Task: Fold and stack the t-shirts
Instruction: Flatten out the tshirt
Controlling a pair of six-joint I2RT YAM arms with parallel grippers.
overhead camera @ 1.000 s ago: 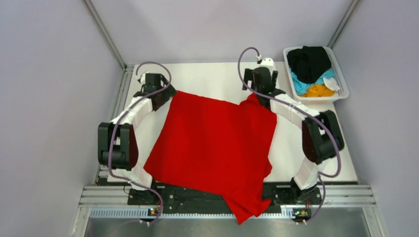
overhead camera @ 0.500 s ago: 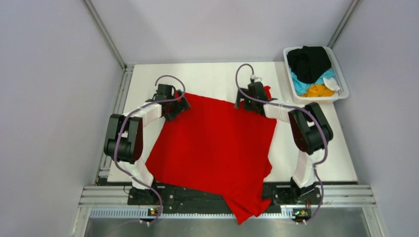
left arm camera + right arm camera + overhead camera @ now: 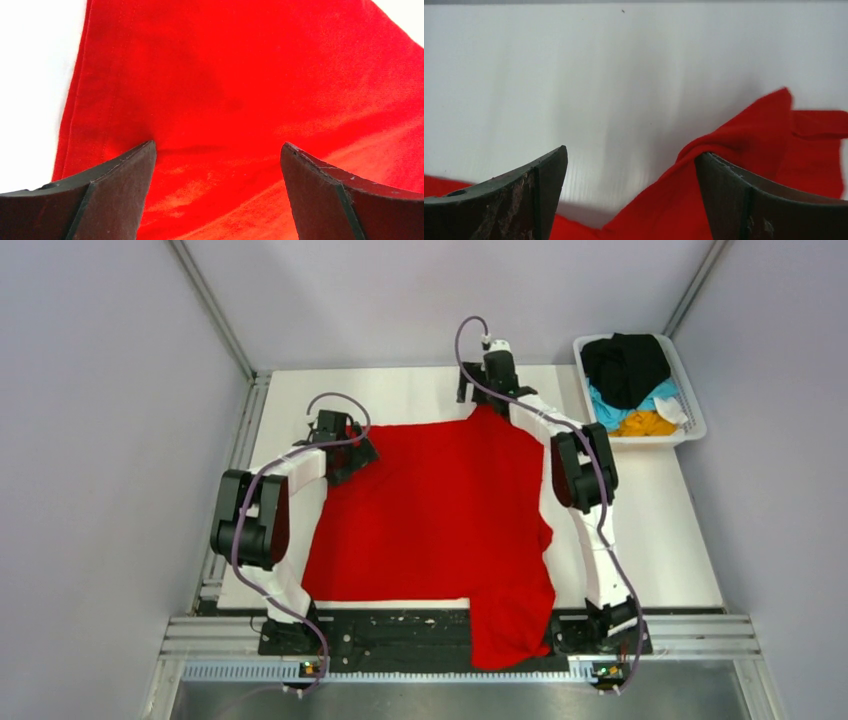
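Note:
The bright red t-shirt (image 3: pixel 430 510) lies spread on the white table (image 3: pixel 420 390), with one end hanging over the near edge. My left gripper (image 3: pixel 347 448) is at its far left corner. In the left wrist view the left gripper (image 3: pixel 217 145) is open, with red cloth (image 3: pixel 250 75) flat under both fingers. My right gripper (image 3: pixel 483 400) is stretched far out at the shirt's far peak. In the right wrist view the right gripper (image 3: pixel 631 150) is open, and a fold of red cloth (image 3: pixel 774 135) is draped over its right finger (image 3: pixel 734 200). Black (image 3: pixel 625 365), light blue (image 3: pixel 605 410) and orange-yellow (image 3: pixel 645 423) shirts lie in the basket.
The white plastic basket (image 3: pixel 692 400) stands at the far right corner of the table. Grey walls close in the left, right and far sides. A metal rail (image 3: pixel 400 635) with the arm bases runs along the near edge.
The right arm has reached far and to the left, drawing the shirt's far right corner into a peak. The shirt has slid farther onto the table. The left gripper barely moved in the last half second.

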